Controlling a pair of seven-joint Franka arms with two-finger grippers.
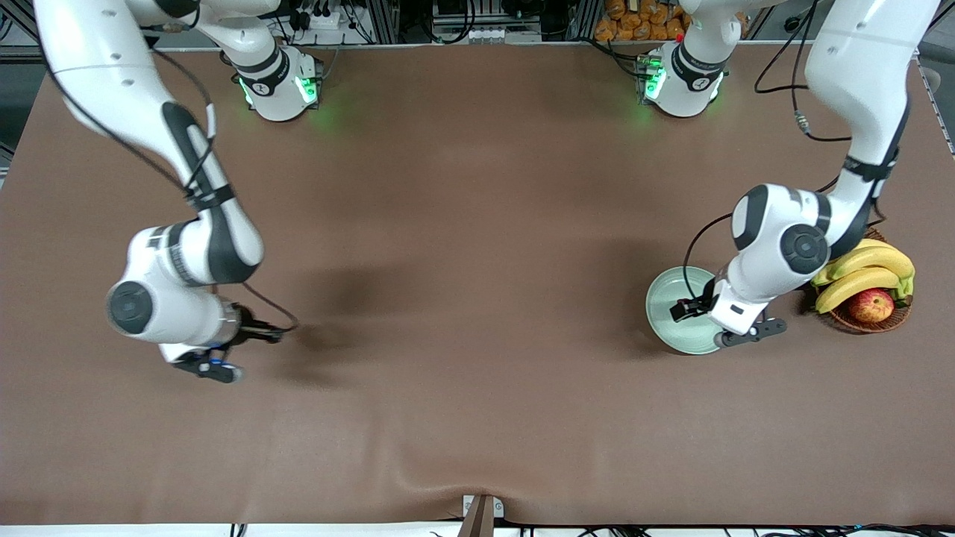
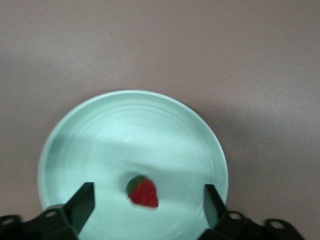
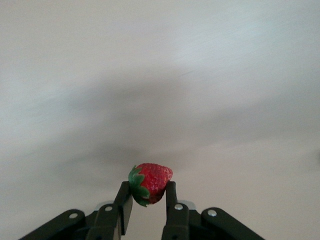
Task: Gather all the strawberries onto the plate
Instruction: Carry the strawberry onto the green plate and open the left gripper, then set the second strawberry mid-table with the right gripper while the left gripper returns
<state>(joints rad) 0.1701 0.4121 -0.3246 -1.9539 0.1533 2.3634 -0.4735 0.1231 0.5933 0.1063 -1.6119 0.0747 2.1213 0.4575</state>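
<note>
Nearest the front camera, low toward the right arm's end of the brown table (image 1: 477, 224): right gripper (image 1: 216, 367), hanging over bare tabletop close to that end's edge, fingers (image 3: 170, 202) clenched on a strawberry (image 3: 149, 183), red body up, green leafy top against one finger. Spread across nearly the whole front view, that same brown tabletop, with both arm bases along its edge farthest from the camera. Next in size, toward the left arm's end: brown wicker basket (image 1: 873, 319), close to the end edge, holding yellow bananas (image 1: 865, 270) and a red-yellow apple (image 1: 870, 304), the left arm's elbow leaning over part of it. Just beside the basket, toward the table's middle: pale mint-green plate (image 2: 65, 140) (image 1: 664, 292), round and shallow, partly covered in the front view by the left arm's wrist. Over that plate: left gripper (image 2: 149, 200), released, black fingers (image 2: 82, 200) standing wide apart with nothing between them but the dish below. Smallest of all, lying on the plate's floor between those spread fingers in the left wrist view: a second strawberry (image 2: 143, 192), red with a dark green top, apart from both fingers, near the plate's centre. No third berry to be made out.
</note>
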